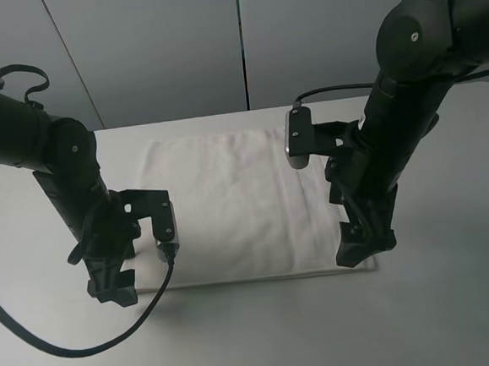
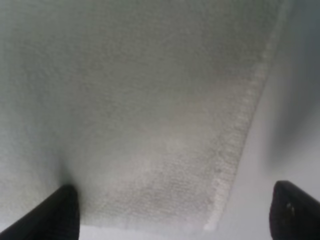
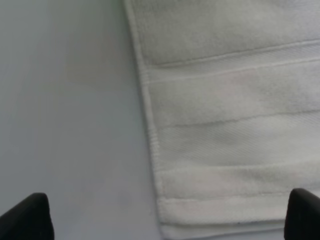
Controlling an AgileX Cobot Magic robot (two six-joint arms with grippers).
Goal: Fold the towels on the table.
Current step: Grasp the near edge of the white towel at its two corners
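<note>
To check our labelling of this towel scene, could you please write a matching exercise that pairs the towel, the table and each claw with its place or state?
Things:
1. towel
2. table
3. left claw
4. right claw

Places or states:
A. open, over the towel's near-right corner
B. white, lying flat
C. open, over the towel's near-left corner
D. white-grey, bearing the towel

Pairs: 1-B, 2-D, 3-C, 4-A

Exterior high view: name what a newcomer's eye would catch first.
The white towel lies flat in the middle of the pale table. Two black arms stoop over it, the left arm at its near left corner and the right arm at its near right corner. In both wrist views the jaws stand open over a towel corner.
</note>
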